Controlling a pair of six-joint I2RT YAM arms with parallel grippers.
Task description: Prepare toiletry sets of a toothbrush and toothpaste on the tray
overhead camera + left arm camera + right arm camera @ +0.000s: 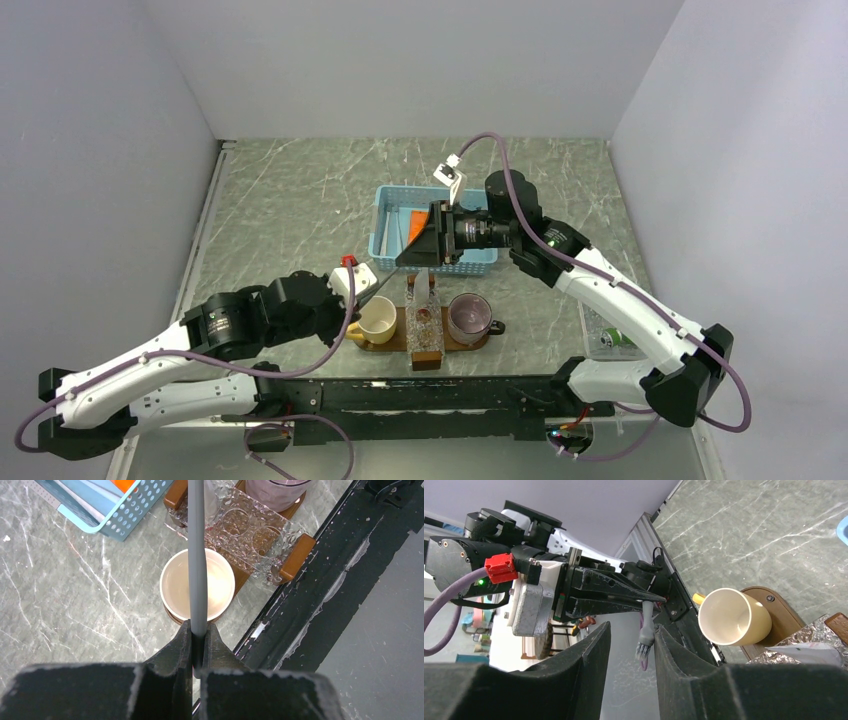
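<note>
Pale blue-grey and slim, the toothbrush [196, 555] is seen in the left wrist view clamped between the closed fingers of the left gripper [199, 630], its straight handle running up the frame over a round cream cup [220, 587]. Beyond the cup, the tray [298, 555] of dark-brown wood is largely covered by a clear plastic box [245, 530] with a crinkled, dimpled surface. A purple-tinted glass [277, 489] is cut off by the frame's top edge, and a corner of the light-blue perforated basket [120, 515], with an orange tube [125, 484] inside, rests on the grey, white-veined table [60, 590]. In the right wrist view the black fingers of the right gripper [632, 627] are set apart, and the bristled head of the toothbrush hangs in the gap between them, close to one finger; whether it is touched cannot be told. The tapered tip of the left gripper is seen pinching the handle just above, and the cup stands on the rounded end of the tray. In the top external view the tray [462, 345] is found at the near edge of the table between the two arms, bearing cup, box and glass in a row, with the basket just behind it. Both grippers meet above the cup and box, so the toothbrush is in the air, off the tray.
</note>
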